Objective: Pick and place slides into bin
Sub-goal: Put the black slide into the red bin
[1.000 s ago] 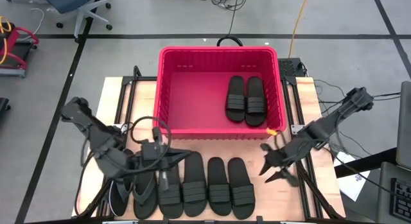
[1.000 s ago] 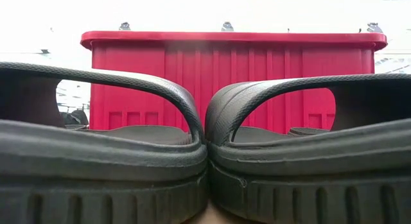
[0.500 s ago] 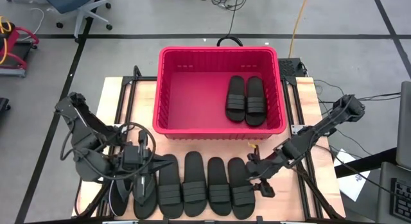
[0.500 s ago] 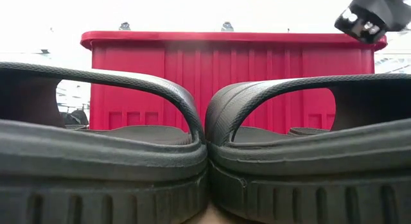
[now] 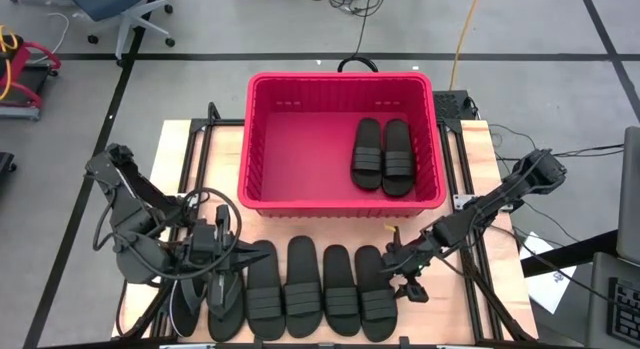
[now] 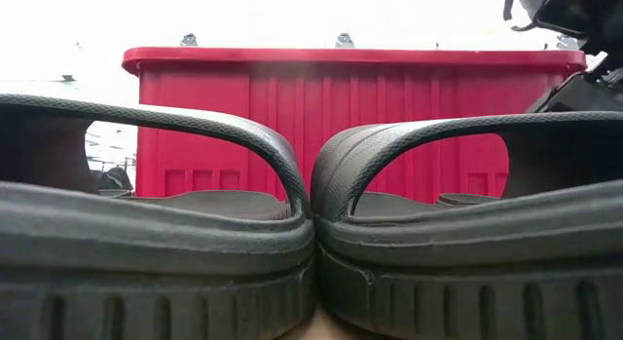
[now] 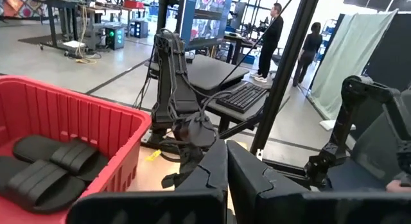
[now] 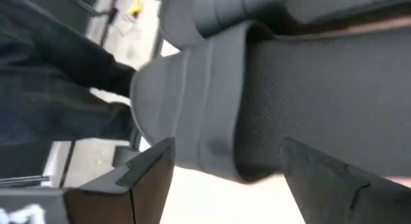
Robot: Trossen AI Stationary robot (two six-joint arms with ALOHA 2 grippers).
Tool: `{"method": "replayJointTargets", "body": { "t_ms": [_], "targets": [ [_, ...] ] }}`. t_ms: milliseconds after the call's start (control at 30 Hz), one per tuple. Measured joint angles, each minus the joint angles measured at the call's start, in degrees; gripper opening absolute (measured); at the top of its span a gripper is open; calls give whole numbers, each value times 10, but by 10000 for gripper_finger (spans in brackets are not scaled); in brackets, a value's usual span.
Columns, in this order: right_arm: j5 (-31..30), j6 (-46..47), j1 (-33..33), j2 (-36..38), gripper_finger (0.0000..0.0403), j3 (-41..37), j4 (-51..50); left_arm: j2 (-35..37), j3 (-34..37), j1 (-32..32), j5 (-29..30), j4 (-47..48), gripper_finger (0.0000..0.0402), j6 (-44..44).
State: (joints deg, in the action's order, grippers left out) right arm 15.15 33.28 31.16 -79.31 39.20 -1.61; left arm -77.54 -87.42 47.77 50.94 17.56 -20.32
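Slides (image 5: pixel 383 156): two inside bin (image 5: pixel 268 94) | right claw (image 5: pixel 401 269) wide | left claw (image 5: pixel 243 257) closed, empty

A light wooden counter (image 5: pixel 170 149) is seen from above. The red bin (image 5: pixel 262 191) is set at its far centre. Six black sandals (image 5: pixel 303 286) are laid side by side along its near edge.
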Motion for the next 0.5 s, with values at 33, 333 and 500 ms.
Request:
{"method": "replayJointTargets", "body": {
  "t_ms": [33,333,500],
  "targets": [
    [0,0,0,0,270,-5,13,0,0,0,0,1,3,-3],
    [-34,-38,8,0,270,-14,42,0,0,-1,1,3,2,-10],
    [-36,-32,13,0,269,-14,48,0,0,-1,1,2,5,-10]
  ]
}}
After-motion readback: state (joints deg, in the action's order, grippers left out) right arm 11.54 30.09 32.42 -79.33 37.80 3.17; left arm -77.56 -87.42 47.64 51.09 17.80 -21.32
